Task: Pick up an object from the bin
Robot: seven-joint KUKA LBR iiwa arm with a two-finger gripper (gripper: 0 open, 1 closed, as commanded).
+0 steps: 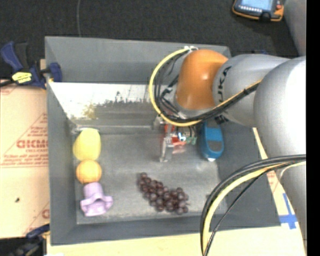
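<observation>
My gripper (165, 151) hangs low over the bare floor in the middle of the bin, under the orange wrist cover. A small red and green bit (177, 138) shows at the gripper; whether it is a loose thing or part of the gripper is unclear. Just to the gripper's right lies a blue oblong thing (212, 144), its upper end hidden by the arm. A bunch of dark purple grapes (162, 192) lies on the floor below the gripper, apart from it.
Along the bin's left side lie a yellow lemon (87, 144), an orange (89, 171) below it and a lilac plastic piece (95, 199) in the front left corner. The arm and its cables cover the bin's right part.
</observation>
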